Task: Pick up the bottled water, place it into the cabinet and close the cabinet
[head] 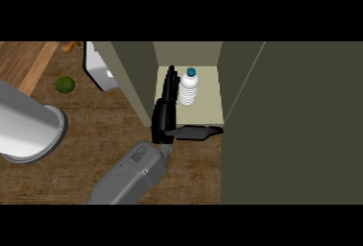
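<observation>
The bottled water [189, 87], clear and ribbed with a blue cap, stands upright on the pale floor of the open cabinet [207, 111]. My left hand [164, 115] reaches into the cabinet just left of the bottle. Its fingers are straight and point to the back, and its thumb [199, 131] sticks out to the right in front of the bottle. I cannot tell whether the fingers touch the bottle. The hand is open and holds nothing. The cabinet door [297, 125] stands swung open at the right, a big dark olive panel. My right hand does not show.
A large light-grey cylindrical container [28, 127] stands at the left edge on the dark wooden counter. A green lime [65, 84] lies behind it. A white object [99, 72] sits by the cabinet's left wall [135, 81], and a small orange thing [71, 46] sits at the top left.
</observation>
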You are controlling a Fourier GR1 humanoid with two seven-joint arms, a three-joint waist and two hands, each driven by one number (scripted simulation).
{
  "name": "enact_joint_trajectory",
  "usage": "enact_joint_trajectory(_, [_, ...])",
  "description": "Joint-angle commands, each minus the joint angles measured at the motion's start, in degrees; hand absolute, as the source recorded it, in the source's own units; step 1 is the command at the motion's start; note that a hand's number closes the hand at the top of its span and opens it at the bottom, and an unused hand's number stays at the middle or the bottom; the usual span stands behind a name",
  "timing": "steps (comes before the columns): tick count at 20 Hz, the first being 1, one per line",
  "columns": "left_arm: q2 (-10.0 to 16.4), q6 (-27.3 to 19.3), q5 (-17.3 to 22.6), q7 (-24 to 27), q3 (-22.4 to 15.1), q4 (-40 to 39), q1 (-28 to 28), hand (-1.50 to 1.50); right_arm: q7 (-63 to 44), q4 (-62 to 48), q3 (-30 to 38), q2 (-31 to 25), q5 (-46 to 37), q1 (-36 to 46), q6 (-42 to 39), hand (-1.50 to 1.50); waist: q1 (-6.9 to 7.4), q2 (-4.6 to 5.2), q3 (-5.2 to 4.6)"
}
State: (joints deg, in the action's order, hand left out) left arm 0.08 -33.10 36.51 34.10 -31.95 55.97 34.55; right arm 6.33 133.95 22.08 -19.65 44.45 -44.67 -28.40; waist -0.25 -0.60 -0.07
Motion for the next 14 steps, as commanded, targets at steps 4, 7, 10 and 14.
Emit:
enact_joint_trajectory(4, [2.1, -4.1, -2.3, -1.5, -7.6, 17.5, -14.2, -1.5, -2.9, 11.2, 1.5, 1.9, 0.7, -3.8, 1.8, -1.5, 0.34, 0.05, 0.0])
enact_joint_trajectory(7, [1.3, -3.9, -3.8, -0.4, -11.5, 21.7, -19.0, 1.5, -2.0, 9.7, 0.9, 2.3, -1.2, -3.8, -1.1, -1.5, -0.04, 0.15, 0.01])
enact_joint_trajectory(10, [5.1, -0.8, -4.2, -1.1, -14.4, 26.0, -23.3, 1.5, -4.1, 10.6, -2.1, 1.4, -2.6, -1.8, -0.1, 1.5, 0.28, 0.3, -0.01])
enact_joint_trajectory(14, [12.9, 1.0, -4.9, -0.6, -15.5, 34.0, -29.9, 1.5, -4.0, 9.4, -4.9, 0.4, -4.8, -2.1, -4.4, 1.5, 0.58, 0.23, 0.01])
